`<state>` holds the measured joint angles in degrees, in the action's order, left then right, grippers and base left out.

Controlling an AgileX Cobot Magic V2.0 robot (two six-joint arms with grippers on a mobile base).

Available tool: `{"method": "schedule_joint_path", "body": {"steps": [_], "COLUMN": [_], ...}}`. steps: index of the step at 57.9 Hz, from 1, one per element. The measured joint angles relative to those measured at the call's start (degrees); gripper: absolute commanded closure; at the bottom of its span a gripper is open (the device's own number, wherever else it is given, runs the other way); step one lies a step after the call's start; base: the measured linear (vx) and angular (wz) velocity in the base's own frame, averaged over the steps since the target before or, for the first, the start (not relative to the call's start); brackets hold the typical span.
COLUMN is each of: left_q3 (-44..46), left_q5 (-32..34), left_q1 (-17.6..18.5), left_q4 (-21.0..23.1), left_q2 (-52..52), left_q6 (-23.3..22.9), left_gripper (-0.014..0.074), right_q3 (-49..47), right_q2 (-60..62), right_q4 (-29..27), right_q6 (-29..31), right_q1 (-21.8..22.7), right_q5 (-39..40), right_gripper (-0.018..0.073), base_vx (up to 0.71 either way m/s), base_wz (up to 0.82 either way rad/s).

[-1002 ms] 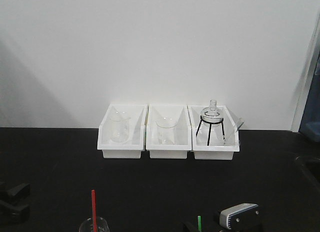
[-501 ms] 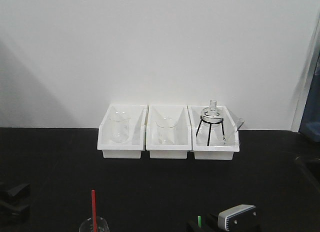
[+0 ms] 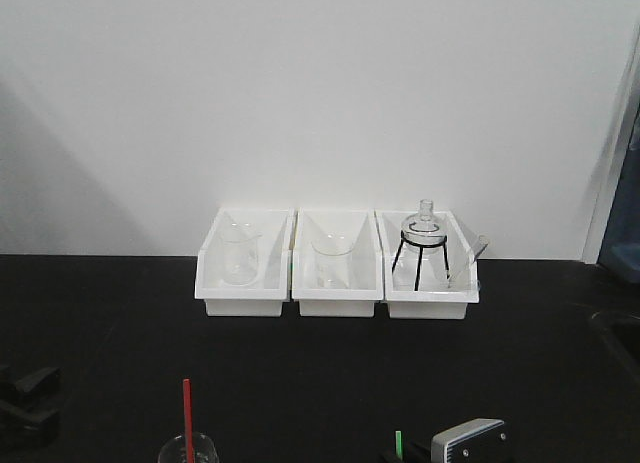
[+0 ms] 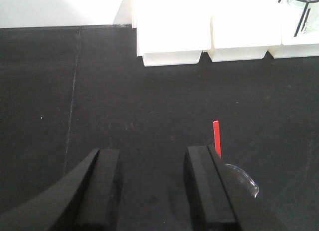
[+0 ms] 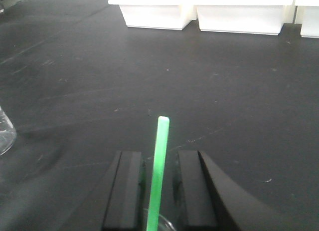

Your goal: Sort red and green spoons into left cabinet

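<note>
We see two wrist views and a front view of a black table.

The right gripper has its two black fingers drawn narrow around the green spoon. The thin handle rises between them, a finger close on either side. A sliver of shadow lies on each side, so we cannot tell whether the pads actually press on it. A curved glass rim shows just below the fingers, so we judge that the spoon stands bowl-down in a glass vessel. That would explain why it stays upright. Its long axis runs nearly vertical, with the square handle end pointing up and slightly away from the hand. The bowl is hidden.

The left gripper is spread wide with nothing between its fingers. The red spoon stands just beyond the outer side of its right-hand finger. It is propped in a clear beaker, handle end up, and is also close to vertical.

Well ahead of both hands, three white bins holding glassware sit against the wall.

The left cabinet, the leftmost white bin, has no spoon in it, so we judge that the sorting has barely begun and that neither spoon has been lifted out yet.
</note>
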<state>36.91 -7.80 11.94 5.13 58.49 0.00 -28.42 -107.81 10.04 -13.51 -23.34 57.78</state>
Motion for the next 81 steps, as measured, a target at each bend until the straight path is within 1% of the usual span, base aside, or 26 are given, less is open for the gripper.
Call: {"method": "schedule_joint_path", "body": {"steps": [21, 39, 60, 81], "left_q3": [0.0, 0.0, 0.0, 0.0], "left_q5": [-0.7, -0.7, -2.0, -2.2], "left_q1": [0.0, 0.0, 0.0, 0.0], "left_q4": [0.0, 0.0, 0.0, 0.0], "left_q2": [0.0, 0.0, 0.0, 0.0], "left_q6": [0.0, 0.0, 0.0, 0.0], "left_gripper": [0.0164, 0.0164, 0.0164, 0.0164], "right_q3": [-0.2, -3.5, -3.6, -3.7], "right_q2": [-0.1, -0.1, -0.1, -1.7], "right_q4": [0.0, 0.0, 0.1, 0.1], "right_q6": [0.1, 0.2, 0.2, 0.2], "right_q1": [0.0, 0.0, 0.0, 0.0], "right_q5": [1.0, -0.9, -2.8, -3.0], "right_gripper": [0.0312, 0.0312, 0.0312, 0.0316], "base_vx": [0.0, 0.0, 0.0, 0.0], "base_wz": [0.0, 0.0, 0.0, 0.0]}}
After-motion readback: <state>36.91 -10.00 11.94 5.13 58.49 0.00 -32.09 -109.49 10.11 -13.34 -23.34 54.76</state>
